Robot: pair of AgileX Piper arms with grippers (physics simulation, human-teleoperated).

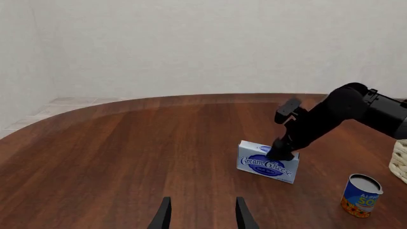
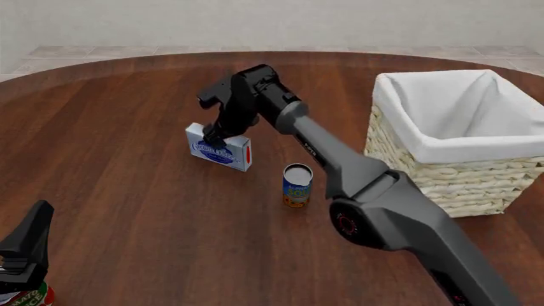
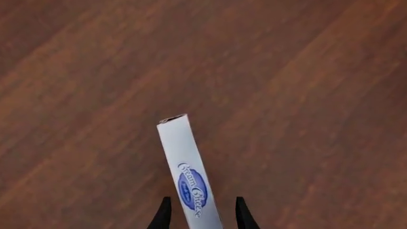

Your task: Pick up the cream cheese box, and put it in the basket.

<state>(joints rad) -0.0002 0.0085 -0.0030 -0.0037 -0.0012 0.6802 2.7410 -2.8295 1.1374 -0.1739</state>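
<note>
The cream cheese box (image 2: pixel 219 150) stands on its long edge on the wooden table, its blue oval logo facing the camera and its red end panel to the right. My right gripper (image 2: pixel 216 135) reaches down over the box's top. In the right wrist view its fingers (image 3: pixel 164 213) straddle the box (image 3: pixel 188 171) with a gap on each side, so the right gripper (image 3: pixel 202 199) is open. The left wrist view shows the box (image 1: pixel 267 163) under the right gripper (image 1: pixel 279 153). The basket (image 2: pixel 425 162) sits at the right. My left gripper (image 1: pixel 202 202) is open and holds nothing, low at the front left (image 2: pixel 35 220).
A small blue-and-orange can (image 2: pixel 297 185) stands between the box and the basket, close to the right arm's forearm; it also shows in the left wrist view (image 1: pixel 361 195) beside the basket's edge (image 1: pixel 399 161). Another labelled can (image 2: pixel 25 298) sits at the front left corner.
</note>
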